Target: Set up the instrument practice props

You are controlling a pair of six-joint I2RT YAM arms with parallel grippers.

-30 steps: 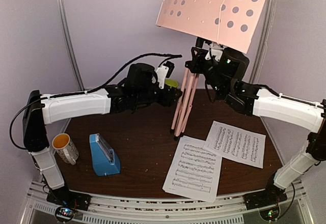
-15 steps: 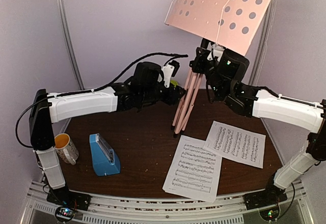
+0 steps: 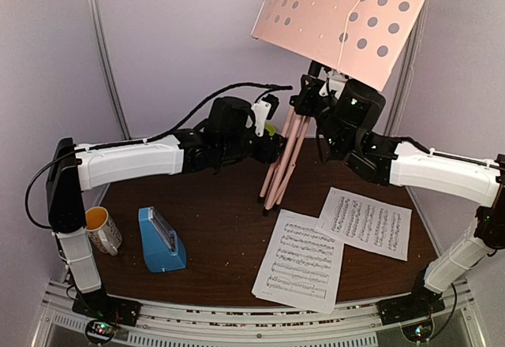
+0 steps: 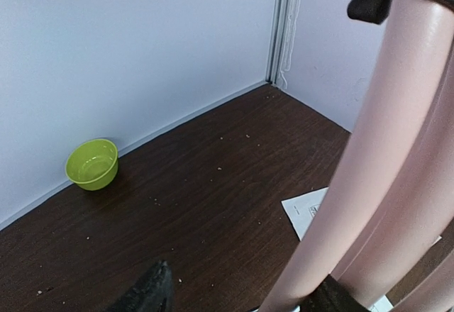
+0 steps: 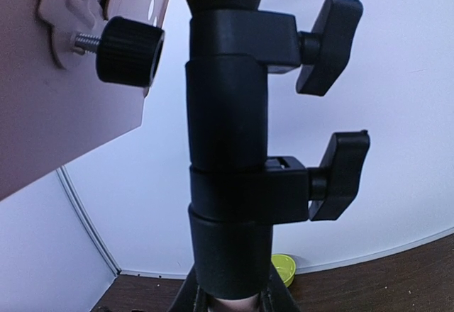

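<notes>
- The pink music stand (image 3: 347,16) rises at the centre back of the bench (image 3: 221,229). Its perforated desk fills the upper right of the overhead frame and is tipped down toward the right.
- Its legs are folded into one bundle, leaning from the lower tips near mid-frame up to the right. Whether the tips touch the bench cannot be told.
- The right hand (image 3: 319,98) is clamped on the stand's black post just under the desk. In the wrist view its fingers (image 5: 190,299) pinch the post at the bottom edge, below two black clamp collars with wing knobs.
- The left hand (image 3: 272,146) reaches in from the left at the upper part of the leg bundle. Its fingers (image 4: 152,291) stand apart — a pink leg (image 4: 383,149) runs between them, close against the right-side finger and well clear of the other.
- Two sheet-music pages (image 3: 301,262) lie flat at the lower right of the overhead frame, printed side up. The second page (image 3: 365,222) is up and to the right of the first, and overlaps its upper right corner.
- The blue metronome (image 3: 162,240) stands upright at the lower left, well apart from the stand.
- A cream mug (image 3: 100,229) with an orange inside sits just left of the metronome, by the left arm's base.
- A lime-green bowl (image 4: 92,163) rests at the back wall — behind the left hand in the overhead view.
</notes>
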